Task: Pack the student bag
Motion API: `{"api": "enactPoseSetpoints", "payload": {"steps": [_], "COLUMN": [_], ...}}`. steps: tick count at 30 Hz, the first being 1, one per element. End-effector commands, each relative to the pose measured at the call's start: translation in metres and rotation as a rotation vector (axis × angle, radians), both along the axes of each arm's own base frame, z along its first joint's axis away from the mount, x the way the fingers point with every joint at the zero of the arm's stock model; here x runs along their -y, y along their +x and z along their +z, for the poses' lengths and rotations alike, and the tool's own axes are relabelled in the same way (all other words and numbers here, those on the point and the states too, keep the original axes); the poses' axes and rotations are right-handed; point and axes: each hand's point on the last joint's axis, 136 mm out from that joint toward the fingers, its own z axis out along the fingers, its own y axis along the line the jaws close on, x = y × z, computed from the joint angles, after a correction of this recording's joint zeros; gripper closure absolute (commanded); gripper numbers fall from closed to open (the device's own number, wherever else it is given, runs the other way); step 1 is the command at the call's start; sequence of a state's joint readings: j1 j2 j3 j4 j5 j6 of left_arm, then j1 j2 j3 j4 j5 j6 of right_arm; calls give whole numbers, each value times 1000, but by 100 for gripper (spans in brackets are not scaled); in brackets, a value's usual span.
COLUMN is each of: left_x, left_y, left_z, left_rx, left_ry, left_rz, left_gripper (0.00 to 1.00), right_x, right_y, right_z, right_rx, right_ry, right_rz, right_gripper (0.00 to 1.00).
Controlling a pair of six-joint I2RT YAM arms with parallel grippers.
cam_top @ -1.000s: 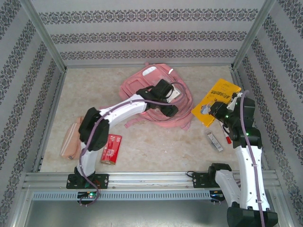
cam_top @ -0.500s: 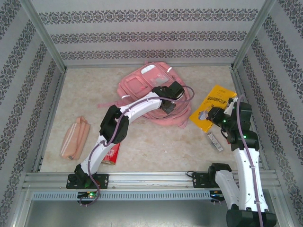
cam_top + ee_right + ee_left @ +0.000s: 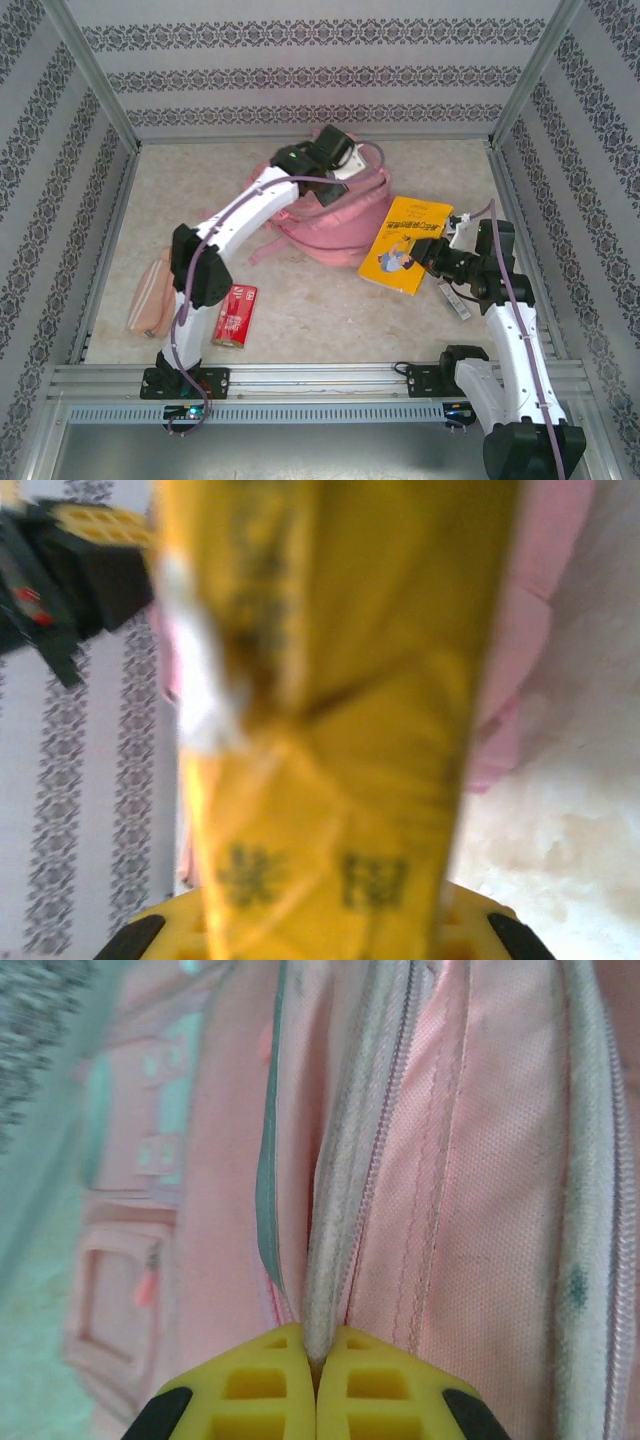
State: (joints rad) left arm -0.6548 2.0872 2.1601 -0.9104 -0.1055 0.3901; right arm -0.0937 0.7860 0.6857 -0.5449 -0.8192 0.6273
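**Bag Pinched at the Zip, Book Held Ready**

The student bag (image 3: 345, 222) lies slumped at the middle of the surface's (image 3: 300, 290) far edge, front pockets turned toward the far-left corner. The left gripper (image 3: 340, 168) reaches over its top. In the left wrist view, the left gripper (image 3: 315, 1360) has its yellow fingers pressed together on the pale zip band (image 3: 335, 1210) that runs between two pink panels. It is a clamped pinch on fabric, with no gap left between the tips. My reading is that this hold is meant to lift or steady one lip of the opening, so the soft bag cannot collapse while something is slid in. Whether the zip is actually undone I cannot tell.

The right gripper (image 3: 438, 256) is closed on one edge of the yellow book (image 3: 405, 243) and carries it tilted, just beside the bag on the side toward the right edge. Gripping it by that edge leaves the free end pointing at the bag, which suits an insertion. In the right wrist view the book (image 3: 330, 730) stands across the lens, blurred.

A red packet (image 3: 235, 315) lies near the near edge and a pink pouch (image 3: 153, 292) by the left edge (both well apart from the bag, apparently awaiting their turn).
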Motion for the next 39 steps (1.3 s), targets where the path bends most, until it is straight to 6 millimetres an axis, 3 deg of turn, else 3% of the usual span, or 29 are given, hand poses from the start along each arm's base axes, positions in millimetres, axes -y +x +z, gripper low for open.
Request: {"api": "enactPoseSetpoints", "payload": {"steps": [1, 4, 11, 17, 25, 34, 39], "left_x": [-11, -20, -6, -3, 2, 3, 2], "left_y": [14, 21, 5, 3, -6, -18, -25], "left_z": [74, 100, 136, 152, 162, 173, 178], "left_rx": [193, 235, 282, 347, 350, 332, 330], "left_ry": [-66, -154, -321, -447, -518, -570, -589], "left_rz": [-52, -45, -178, -182, -210, -235, -256], "left_gripper": [100, 100, 100, 100, 100, 100, 100], "right_x": [-25, -38, -72, -97, -134, -142, -145], "right_y": [-9, -17, -13, 27, 81, 147, 173], "right_z": [36, 40, 26, -4, -20, -44, -59], "right_rx": [123, 114, 49, -9, 15, 90, 108], "right_ry": [154, 234, 279, 298, 321, 376, 363], "right_rz": [148, 211, 326, 302, 321, 177, 124], "right_gripper": [91, 92, 91, 95, 93, 93, 87]}}
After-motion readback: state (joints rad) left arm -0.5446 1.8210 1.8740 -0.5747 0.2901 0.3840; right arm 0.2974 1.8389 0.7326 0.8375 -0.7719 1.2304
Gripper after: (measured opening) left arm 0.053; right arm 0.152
